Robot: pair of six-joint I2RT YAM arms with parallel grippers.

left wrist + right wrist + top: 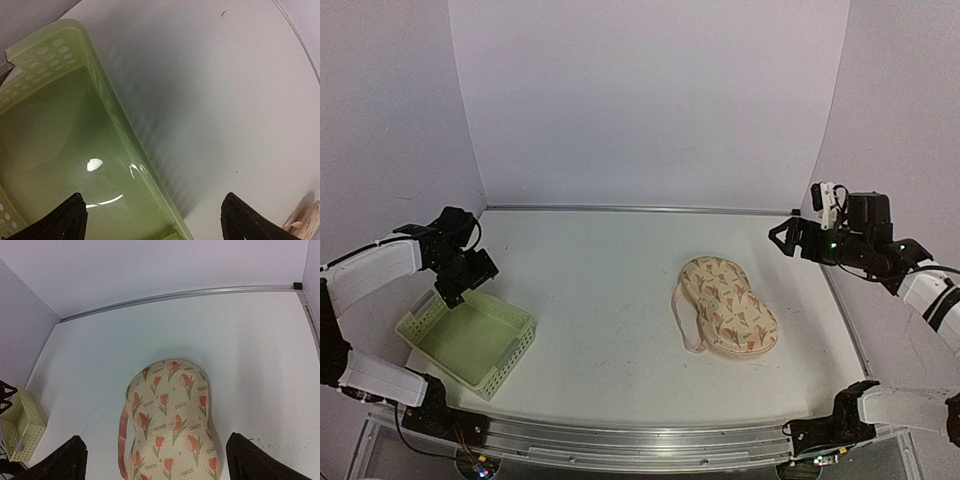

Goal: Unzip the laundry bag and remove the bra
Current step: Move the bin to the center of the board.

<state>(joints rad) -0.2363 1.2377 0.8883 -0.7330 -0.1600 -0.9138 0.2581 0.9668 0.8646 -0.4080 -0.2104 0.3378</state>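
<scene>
So the peanut-shaped beige padded fabric laundry bag with the little red-and-green tulip print [728, 305] is lying flat on the white table [610, 300], a bit right of the middle, with its pale pink edging and side loop [684, 318] along the edge that faces the left arm. It looks fully zipped to me, and no bra shows anywhere, so my guess is it's inside and the task hasn't really got going. I can't make out the zip pull in any view. The right gripper [782, 238] hangs up in the air near the right wall, back and right of the bag and touching nothing. Its jaws are spread wide and empty. From its wrist camera the bag [170, 420] sits dead centre between the two finger tips, so it seems parked there to get a good look before it goes down for the zip. The left gripper [452, 296] is well apart from the bag, over the far corner of the light green plastic lattice basket [515, 350] at the left of the table. Its jaws are spread too, nothing in them, and its own camera just looks down at the basket's rim [115, 115] and floor. My read is the basket is where the bra goes, and the left arm will have to come across and pin the bag while the right one works the zip.
</scene>
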